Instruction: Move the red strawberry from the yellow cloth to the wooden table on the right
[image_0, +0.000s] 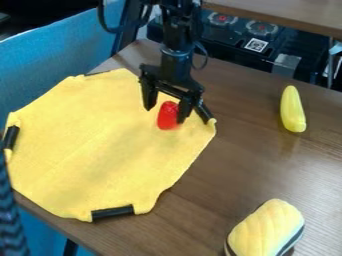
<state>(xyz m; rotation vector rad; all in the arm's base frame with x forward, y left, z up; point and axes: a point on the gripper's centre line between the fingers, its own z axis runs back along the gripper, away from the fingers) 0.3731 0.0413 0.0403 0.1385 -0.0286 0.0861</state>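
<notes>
We list one black two-finger gripper (165, 115), fingers spread wide; between them, one red rounded object (166, 116) over a yellow fabric sheet (100, 145) with black edge pieces (112, 212); beyond, one smooth yellow elongated object (292, 110) and one ridged pale-yellow object (266, 229), dark-banded, on a brown wood-grain table (207, 200).

A brown wood-grain tabletop (230, 165) is stretching out beneath the gripper (165, 114). A big yellow cloth (87, 145) is lying under the gripper and spreading away from it toward the left and bottom of the view, with black strips (112, 212) showing along its edges, one of them just beside the gripper. A smooth, slender yellow piece (292, 110) is resting well apart from the gripper, to its right in the view. A rounded, ridged yellow piece with a dark band (268, 227) is sitting below and right of the gripper, near the bottom edge.
</notes>
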